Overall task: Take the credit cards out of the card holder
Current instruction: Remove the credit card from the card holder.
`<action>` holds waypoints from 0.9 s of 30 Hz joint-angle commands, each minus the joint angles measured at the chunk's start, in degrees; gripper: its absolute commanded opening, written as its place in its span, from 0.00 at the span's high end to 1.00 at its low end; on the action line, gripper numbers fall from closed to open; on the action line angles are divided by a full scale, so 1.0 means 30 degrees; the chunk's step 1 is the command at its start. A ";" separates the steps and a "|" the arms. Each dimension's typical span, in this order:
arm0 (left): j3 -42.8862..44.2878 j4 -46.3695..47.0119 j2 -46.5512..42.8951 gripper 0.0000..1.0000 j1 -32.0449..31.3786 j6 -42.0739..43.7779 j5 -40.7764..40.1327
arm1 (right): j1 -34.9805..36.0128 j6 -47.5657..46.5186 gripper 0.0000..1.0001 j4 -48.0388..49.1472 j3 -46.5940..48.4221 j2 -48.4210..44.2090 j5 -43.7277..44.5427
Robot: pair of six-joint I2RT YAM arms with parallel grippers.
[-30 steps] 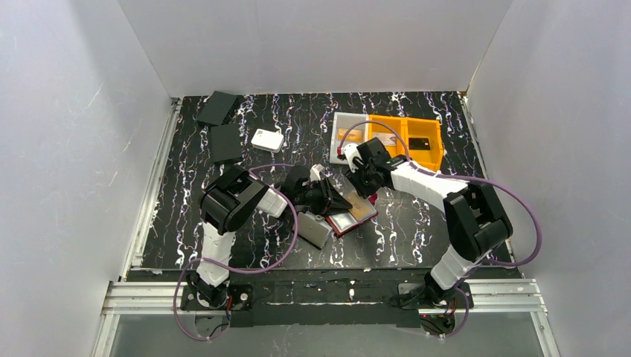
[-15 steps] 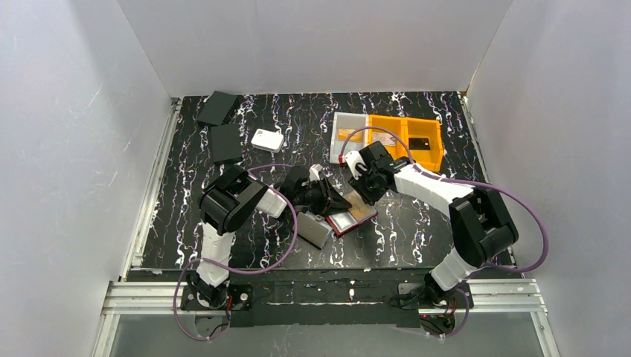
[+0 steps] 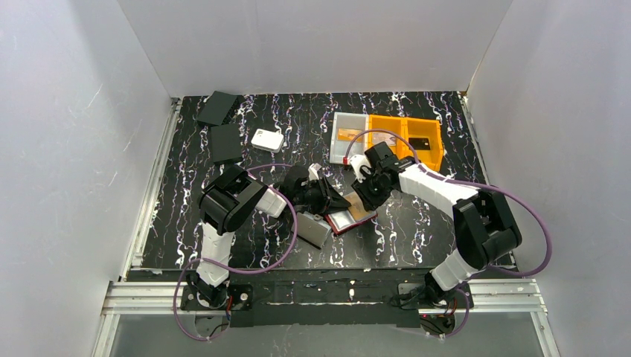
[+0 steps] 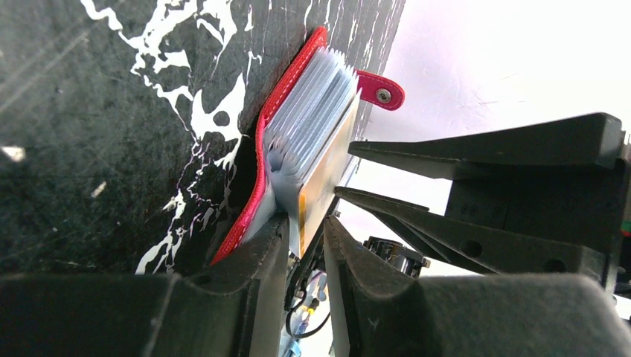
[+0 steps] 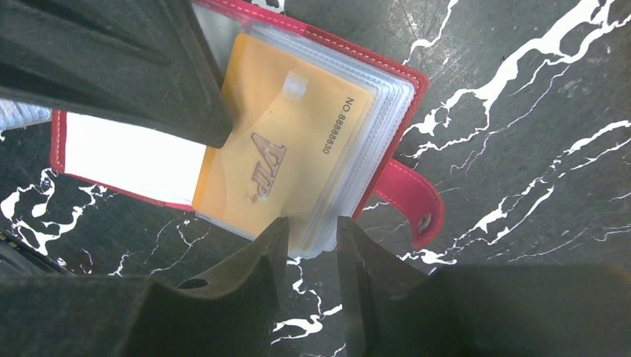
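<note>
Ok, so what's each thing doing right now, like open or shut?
Card holder: open, lying flat, snap undone.
Orange card: tucked in a clear sleeve, not out yet.
Left gripper: pinching the holder's clear pages.
Right gripper: open, tips at the pages' edge.
Orange bin: has a dark card inside.
White box: shut.

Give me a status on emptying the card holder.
Done: cards already lie in the far-right bins. In hand: the left gripper clamps the open card holder while the right gripper straddles the sleeve edge beside the orange-gold card; whether its jaws grip is unclear. Left: that card is still sleeved; other sleeves can't be checked.
</note>
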 commanded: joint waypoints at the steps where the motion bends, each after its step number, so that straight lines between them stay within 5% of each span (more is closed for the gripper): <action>1: -0.0038 -0.0082 -0.1131 0.77 0.0147 0.0227 -0.0437 | -0.0183 0.0799 0.61 -0.0268 0.0139 0.0852 0.0538; 10: 0.0012 -0.0083 -0.0976 0.77 0.0140 0.0249 -0.0304 | -0.0799 0.1818 0.67 0.1025 -0.0466 -0.0097 0.2707; 27: 0.0080 -0.0083 -0.0866 0.76 0.0121 0.0189 -0.0302 | -0.1293 0.2200 0.67 0.1624 -0.0147 -0.0752 0.1832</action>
